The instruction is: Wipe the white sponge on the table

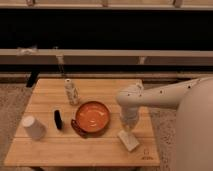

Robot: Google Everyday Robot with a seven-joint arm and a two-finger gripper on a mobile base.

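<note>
Wooden planks in a light brown make up the top of the counter [100, 150], a rectangle that fills the lower part of the camera view. The white sponge [130, 141] lies flat on the counter near its front right corner, a small pale block turned at a slant to the planks. It sits just right of the orange bowl [92, 116] and apart from it.

The claw [126, 129] points straight down over the far end of the sponge and hovers a little above it there. The claw is not gripping the sponge; whether it is wide or narrow I cannot tell. The white arm [155, 97] reaches in from the right, bends at a rounded joint above the claw and drops down to it.

The bowl stands upright near the middle of the counter. A dark curved thing [76, 128] lies against its lower left rim; what it is I cannot tell. Left of the bowl a small black object [58, 119] stands on the planks, and further left a white cup [33, 128] rests upside down near the front left edge. A small patterned bottle [71, 92] stands upright behind the bowl, towards the back of the counter.

Behind the counter a grey ledge [100, 55] runs across the view, with darkness above it
</note>
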